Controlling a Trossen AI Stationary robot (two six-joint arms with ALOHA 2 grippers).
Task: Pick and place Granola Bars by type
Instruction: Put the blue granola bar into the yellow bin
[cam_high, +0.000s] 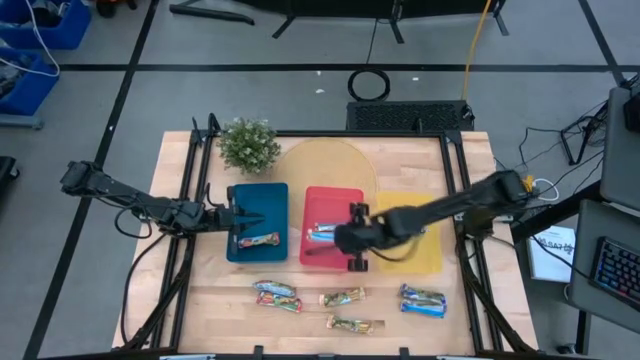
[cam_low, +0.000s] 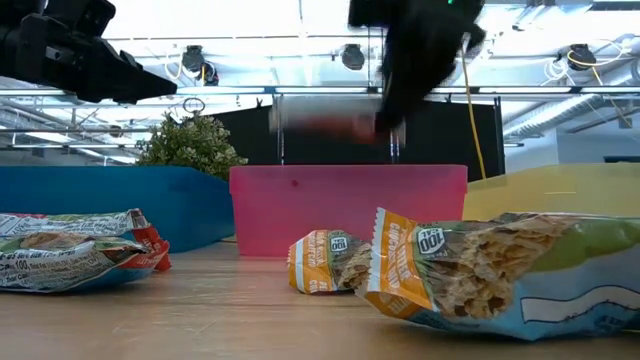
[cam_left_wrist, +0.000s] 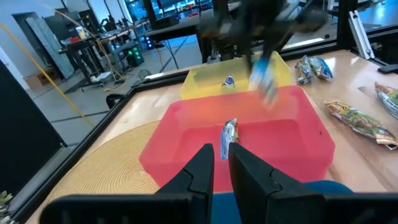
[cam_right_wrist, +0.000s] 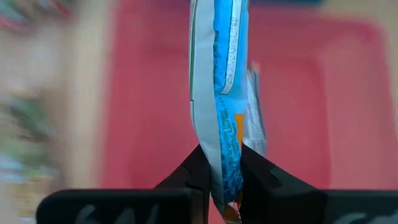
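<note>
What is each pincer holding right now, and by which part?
The right pincer pinches a blue bar by one end of its wrapper, above the red tray. The left pincer, slightly open over the blue tray, holds nothing.

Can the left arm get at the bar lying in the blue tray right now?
Probably yes. The left tool hovers over the blue tray, right beside the bar, and nothing covers it. The right tool is over the pink tray, holding a blue bar.
</note>
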